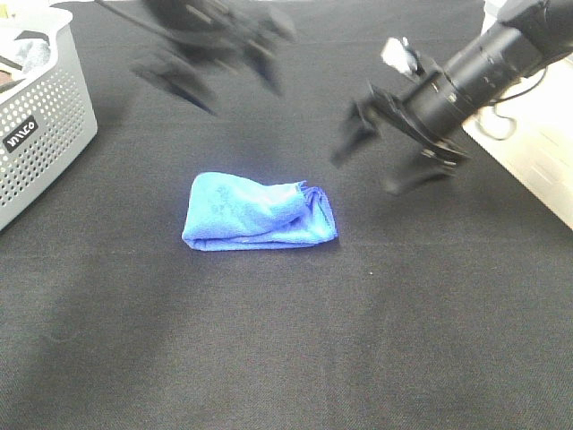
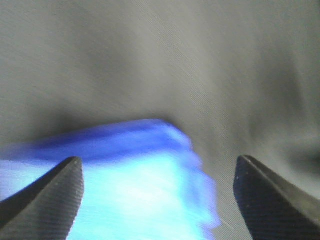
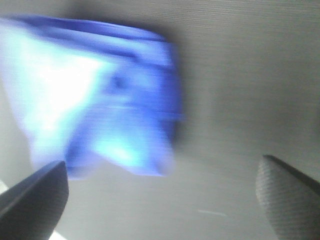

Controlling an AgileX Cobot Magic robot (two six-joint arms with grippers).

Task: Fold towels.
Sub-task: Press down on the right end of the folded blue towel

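Note:
A bright blue towel (image 1: 260, 213) lies folded into a thick bundle in the middle of the black table, touched by neither gripper. My left gripper (image 1: 219, 81) hovers, motion-blurred, behind and a little left of it, jaws open and empty. My right gripper (image 1: 376, 166) hangs open to the right of the towel, above the table, also empty. In the left wrist view the towel (image 2: 115, 175) shows blurred between and beyond the spread fingertips of the gripper (image 2: 157, 195). The right wrist view has the towel (image 3: 100, 100) ahead of the wide-open gripper (image 3: 160, 195).
A grey perforated basket (image 1: 45, 134) with cloth inside stands at the left edge. A white surface (image 1: 537, 152) borders the black table at the right.

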